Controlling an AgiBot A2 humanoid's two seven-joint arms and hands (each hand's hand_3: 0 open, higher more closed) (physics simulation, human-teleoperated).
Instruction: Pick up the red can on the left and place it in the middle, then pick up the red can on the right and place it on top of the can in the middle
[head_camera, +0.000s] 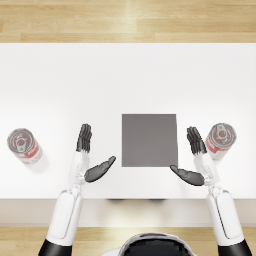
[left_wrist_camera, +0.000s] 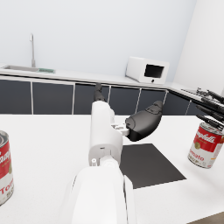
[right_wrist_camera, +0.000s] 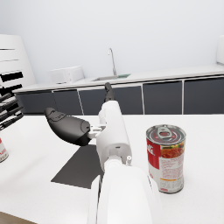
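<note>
On the white table (head_camera: 128, 75), a dark grey square mat (head_camera: 149, 139) lay in the middle, between the two hands. Left of it, the left hand (head_camera: 90, 155) hovered empty with fingers spread, well apart from the left red can (head_camera: 24, 146), which stood upright near the table's left edge. Just beside the right red can (head_camera: 220, 139), also upright, the right hand (head_camera: 195, 159) was spread and holding nothing; its fingers seemed close to the can, perhaps not touching.
</note>
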